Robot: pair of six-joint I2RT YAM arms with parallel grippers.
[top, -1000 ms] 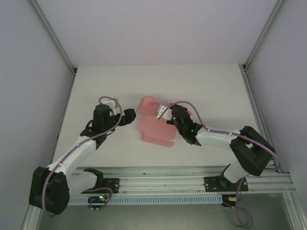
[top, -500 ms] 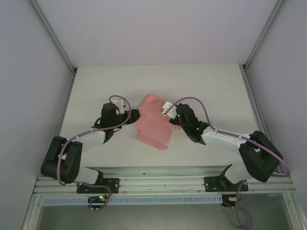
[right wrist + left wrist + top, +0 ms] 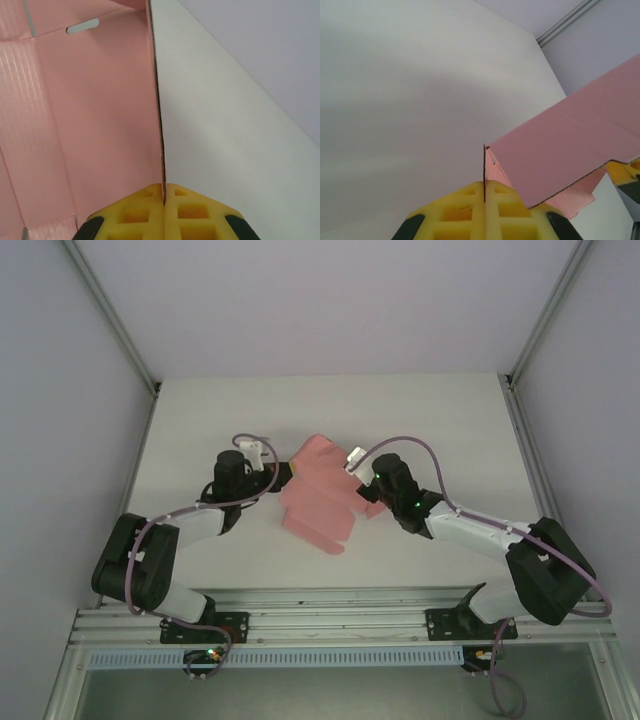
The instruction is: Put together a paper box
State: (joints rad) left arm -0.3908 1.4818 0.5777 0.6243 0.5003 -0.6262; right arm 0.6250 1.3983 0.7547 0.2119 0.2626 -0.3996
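The paper box (image 3: 318, 498) was thin pink card, matt, with a fine ribbed texture on its inner face. The pads (image 3: 145, 210) of the right gripper (image 3: 164, 192) were matt yellow, moulded with hollow cells. The table (image 3: 200, 420) was smooth matt white, and the rail (image 3: 340, 602) at its near edge bare grooved metal.

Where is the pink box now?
Top view: the paper box is at the middle of the table, edges pinched by the left gripper and right gripper.
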